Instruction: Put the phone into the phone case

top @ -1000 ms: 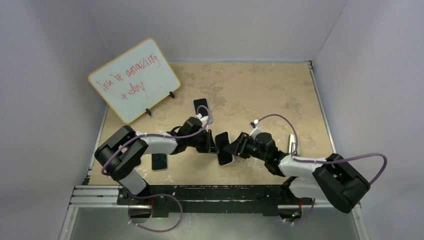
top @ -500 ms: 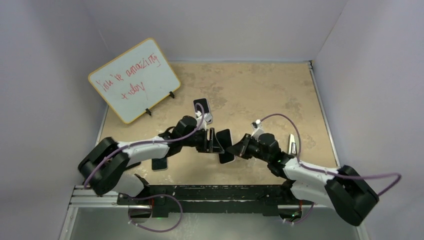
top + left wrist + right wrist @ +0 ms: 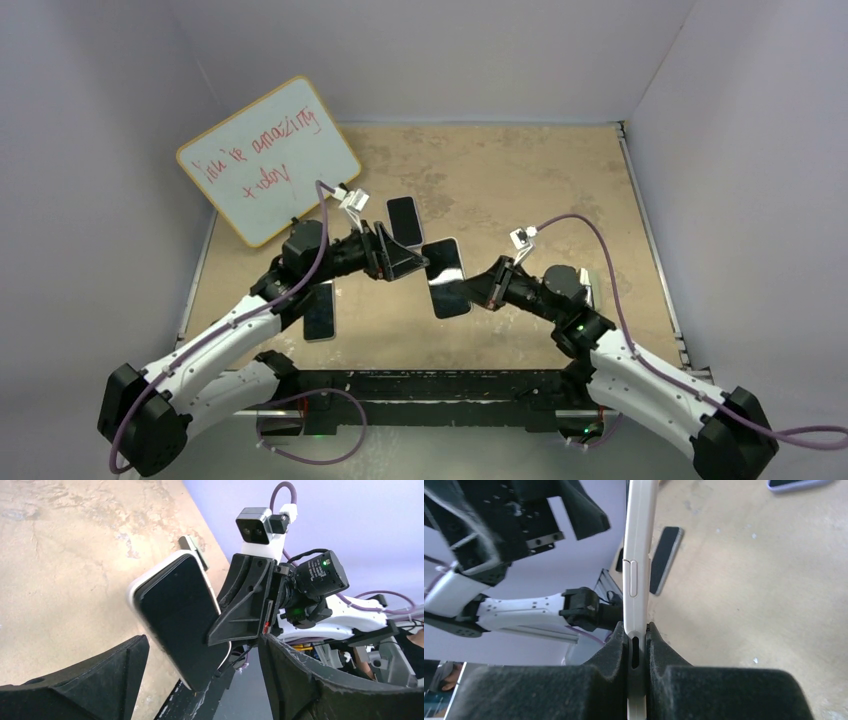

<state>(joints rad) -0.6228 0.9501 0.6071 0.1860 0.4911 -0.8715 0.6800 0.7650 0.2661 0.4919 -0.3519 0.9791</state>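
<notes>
mottled tan tabletop point(image 3: 520, 180) between pale walls, a whiteboard point(image 3: 268, 160) propped at the back left. the right gripper point(image 3: 636, 630) is pinched tight on one long side of the white-edged phone point(image 3: 180, 615), holding it off the table. that probably keeps its ends free. the left gripper point(image 3: 395, 255) faces the screen, jaws wide apart, gripping nothing. a dark slab point(image 3: 404, 213) lies behind; whether it's the case, i can't tell.
</notes>
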